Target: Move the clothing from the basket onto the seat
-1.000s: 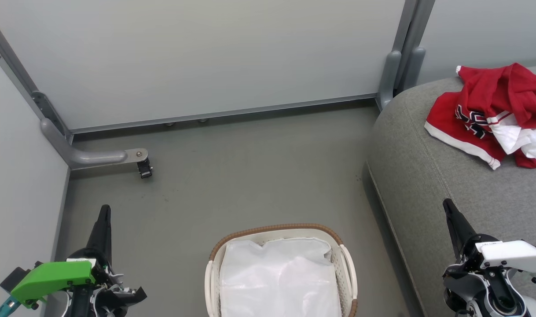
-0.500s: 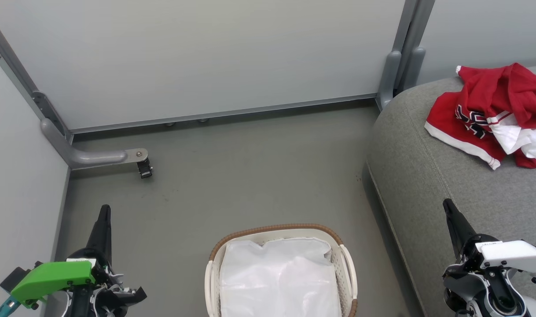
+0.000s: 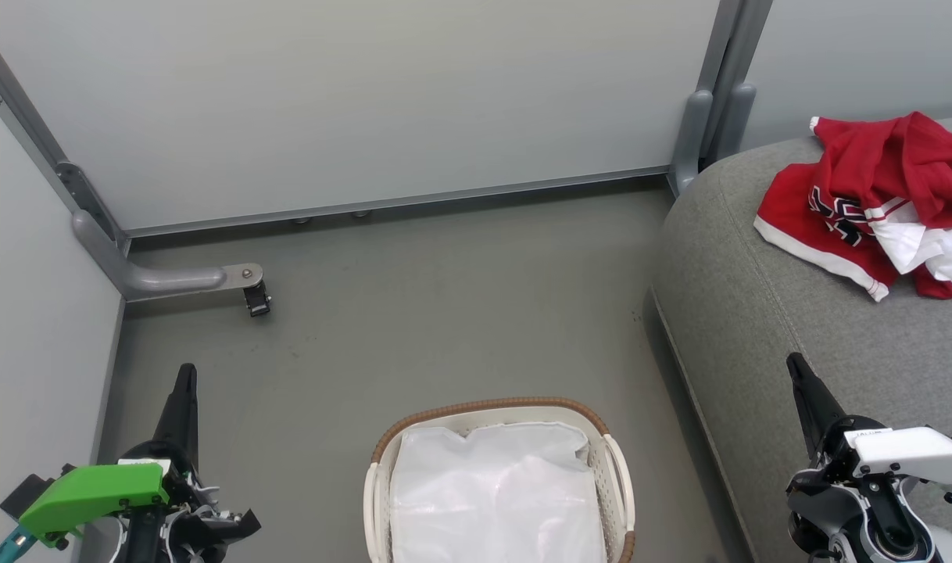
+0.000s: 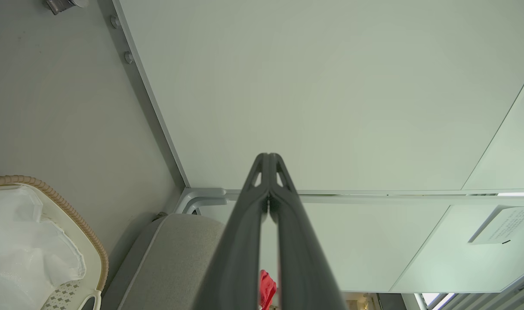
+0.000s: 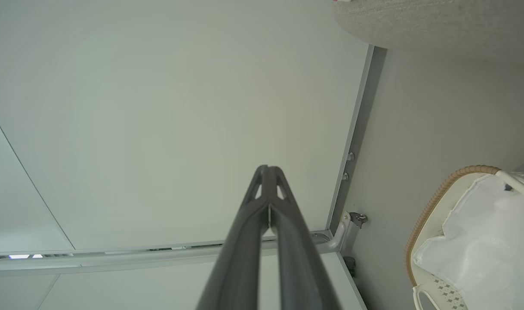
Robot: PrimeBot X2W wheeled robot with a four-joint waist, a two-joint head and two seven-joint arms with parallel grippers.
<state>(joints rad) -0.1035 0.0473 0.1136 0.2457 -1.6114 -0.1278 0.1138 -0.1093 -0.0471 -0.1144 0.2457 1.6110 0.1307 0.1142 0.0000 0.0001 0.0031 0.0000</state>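
The red clothing [image 3: 875, 195], with white trim and dark lettering, lies crumpled on the grey seat [image 3: 773, 313] at the right. A red scrap of the clothing [image 4: 267, 288] peeks between the left fingers in the left wrist view. The cream basket [image 3: 382, 469] with its brown rim stands on the floor at the bottom centre, with a white liner [image 3: 495, 493] inside. My left gripper [image 3: 185, 371] is shut and empty at the lower left. My right gripper [image 3: 795, 361] is shut and empty over the seat's front part. Both pairs of fingertips touch in the wrist views [image 4: 268, 156] [image 5: 268, 168].
Grey partition panels [image 3: 366, 102] close off the back and left. A metal foot with a black caster [image 3: 255, 299] juts onto the floor at the left. A grey post [image 3: 699, 141] stands by the seat's back corner. Grey floor [image 3: 445, 313] lies between basket and panels.
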